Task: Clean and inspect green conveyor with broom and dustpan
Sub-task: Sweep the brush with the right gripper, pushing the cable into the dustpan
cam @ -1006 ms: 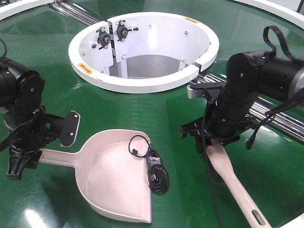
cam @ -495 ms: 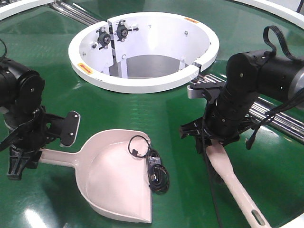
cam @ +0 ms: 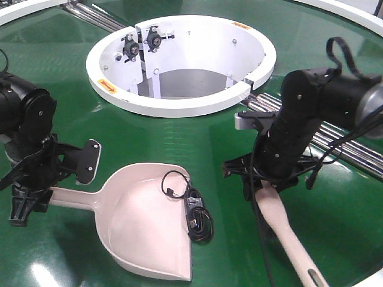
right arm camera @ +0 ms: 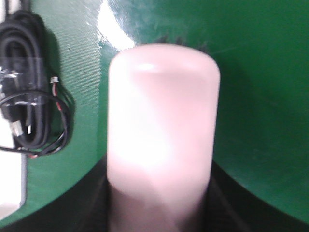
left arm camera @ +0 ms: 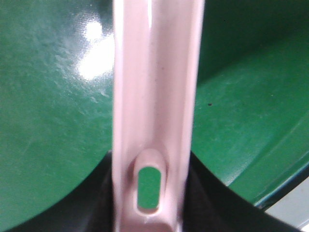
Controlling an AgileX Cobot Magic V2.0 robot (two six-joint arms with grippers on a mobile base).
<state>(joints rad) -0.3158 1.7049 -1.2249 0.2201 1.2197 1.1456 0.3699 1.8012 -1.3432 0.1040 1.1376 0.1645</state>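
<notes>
The pale pink dustpan point(cam: 140, 230) lies on the green conveyor point(cam: 197, 137) at the front left, its mouth facing front right. A coiled black cable point(cam: 194, 214) rests mostly outside it by the right rim. My left gripper point(cam: 35, 198) is shut on the dustpan's handle point(left arm camera: 154, 96), just by the slot hole. On the right, my right gripper point(cam: 264, 186) is shut on the broom point(cam: 282, 224), whose thin handle runs off to the front right. In the right wrist view the broom's rounded head point(right arm camera: 161, 125) points past the jaws, with the cable point(right arm camera: 29, 111) to its left.
The white ring-shaped hub point(cam: 179, 104) with its open centre stands at the back middle. Silver roller seams point(cam: 341, 146) cross the belt behind the right arm and another seam point(cam: 90, 15) shows at the back left. A white outer rim point(cam: 353, 12) curves at the far right.
My right arm has shifted a little left and toward the front, carrying the broom closer to the dustpan. The left arm, dustpan and cable have stayed still.
</notes>
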